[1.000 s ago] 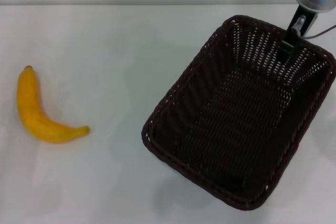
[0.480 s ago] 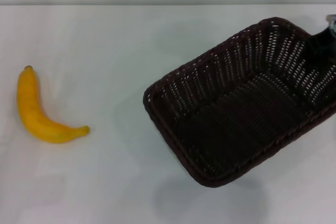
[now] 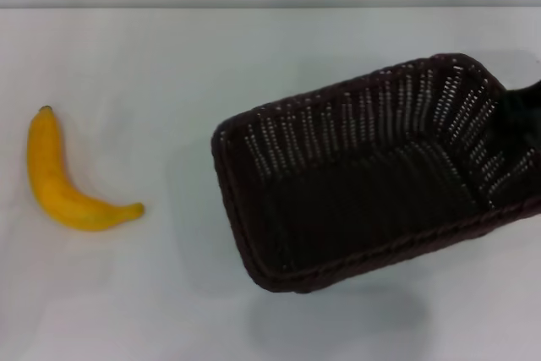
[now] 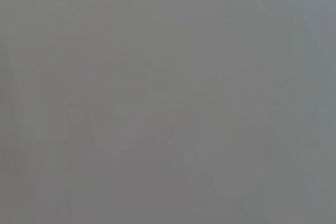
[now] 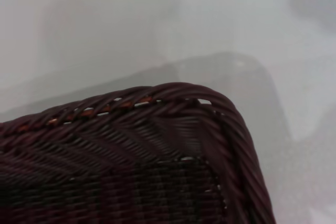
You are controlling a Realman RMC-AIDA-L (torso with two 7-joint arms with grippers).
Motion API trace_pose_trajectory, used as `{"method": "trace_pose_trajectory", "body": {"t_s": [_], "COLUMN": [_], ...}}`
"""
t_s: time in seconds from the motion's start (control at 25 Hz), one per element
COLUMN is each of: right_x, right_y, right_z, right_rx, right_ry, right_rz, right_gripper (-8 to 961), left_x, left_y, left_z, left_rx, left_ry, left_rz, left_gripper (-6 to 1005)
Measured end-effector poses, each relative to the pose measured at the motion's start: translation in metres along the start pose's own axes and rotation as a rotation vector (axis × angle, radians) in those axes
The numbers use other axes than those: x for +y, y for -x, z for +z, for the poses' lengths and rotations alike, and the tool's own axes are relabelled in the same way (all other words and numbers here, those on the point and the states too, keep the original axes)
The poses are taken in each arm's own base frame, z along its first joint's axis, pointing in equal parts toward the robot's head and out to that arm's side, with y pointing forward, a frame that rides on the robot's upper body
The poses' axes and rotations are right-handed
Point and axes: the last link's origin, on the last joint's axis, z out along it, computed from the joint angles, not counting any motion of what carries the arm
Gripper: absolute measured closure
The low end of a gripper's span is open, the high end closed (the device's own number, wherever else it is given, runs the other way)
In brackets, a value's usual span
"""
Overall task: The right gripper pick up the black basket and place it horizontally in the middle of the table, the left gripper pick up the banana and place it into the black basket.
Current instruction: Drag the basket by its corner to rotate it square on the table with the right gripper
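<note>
Your head view looks down on the table (image 3: 169,65) from well above. Your right wrist view sits close over the basket (image 5: 157,156) corner, shared with the head view (image 3: 355,175). Your left wrist view shows only grey.

I see the black basket (image 3: 372,175) turn. A second ago its long side points away from me, up toward the far right. Now it lies almost sideways across the desk (image 3: 169,48). Its near left corner swings closer to the middle. It also tips up, so I look more at its inside wall. The silver arm with the blue light slides out of my head view. Only a dark bit of the right gripper (image 3: 522,112) shows at the basket's right end.
</note>
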Motion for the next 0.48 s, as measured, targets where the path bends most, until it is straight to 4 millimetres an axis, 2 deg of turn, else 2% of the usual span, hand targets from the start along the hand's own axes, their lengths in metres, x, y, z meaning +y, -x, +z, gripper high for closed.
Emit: {"method": "trace_pose_trajectory", "body": {"t_s": [0.2, 0.48], "right_x": [-0.013, -0.024], "right_y": [-0.003, -0.011], "right_z": [-0.006, 0.000], "right_rx": [-0.101, -0.099], "right_ry": [0.201, 0.138], "right_rz": [0.103, 0.143], "right_gripper": [806, 807], "left_x": [0.003, 0.005], "left_y": [0.000, -0.002], "left_z": [0.009, 0.016], "left_rx": [0.003, 0.021], "left_ry": [0.013, 0.025], "left_rz": [-0.002, 0.000], "left_gripper": [127, 127]}}
